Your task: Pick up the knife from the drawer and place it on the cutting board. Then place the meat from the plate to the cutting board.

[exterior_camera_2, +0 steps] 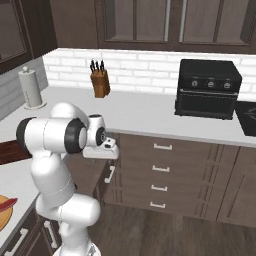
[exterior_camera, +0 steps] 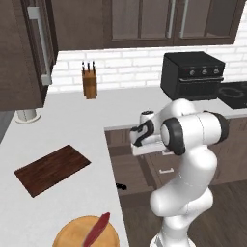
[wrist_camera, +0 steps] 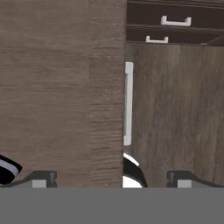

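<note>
The counter (exterior_camera: 72, 120) carries the board (exterior_camera: 52, 169), well left of the drawer (wrist_camera: 61, 87). Near the counter's front edge, below the board, sits the plate (exterior_camera: 72, 234) with the meat (exterior_camera: 98, 229) on it. My pincer (wrist_camera: 111, 177) hangs over the drawer front, fingers (wrist_camera: 41, 177) wide apart, holding nothing. A small dark tip beside the counter edge may be the knife (exterior_camera: 120, 185).
</note>
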